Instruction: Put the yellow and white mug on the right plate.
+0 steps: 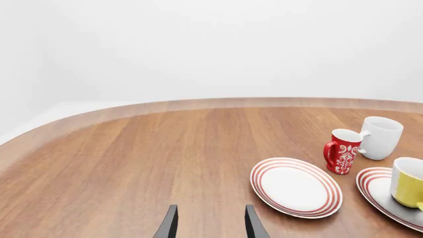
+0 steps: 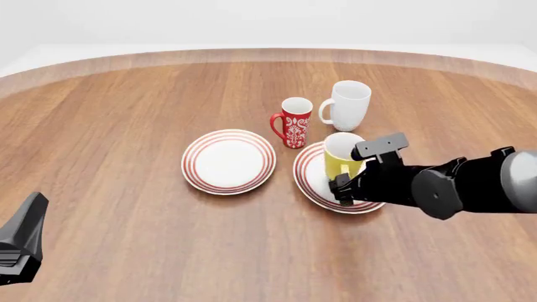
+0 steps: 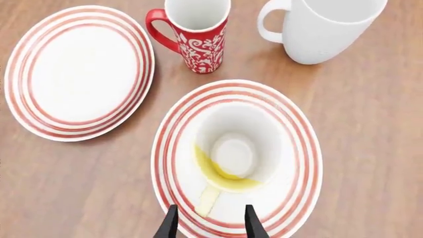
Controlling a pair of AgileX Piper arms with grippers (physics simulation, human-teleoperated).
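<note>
The yellow and white mug [image 2: 340,157] stands upright on the right plate [image 2: 312,179], a white plate with red rings. In the right wrist view I look down into the mug [image 3: 238,148] on that plate [image 3: 300,144], its yellow handle pointing toward my fingers. My right gripper [image 3: 210,223] is open just above and in front of the mug, and its fingers hold nothing; in the front view it [image 2: 343,186] is at the mug's near side. My left gripper [image 1: 210,223] is open and empty, low at the table's near left [image 2: 21,245]. The mug [image 1: 408,186] also shows in the left wrist view.
The look-alike left plate [image 2: 228,160] lies bare beside the right one. A red white-patterned mug [image 2: 295,123] and a taller white mug [image 2: 348,105] stand just behind the plates. The wooden table's curved far edge [image 2: 268,53] runs across the back.
</note>
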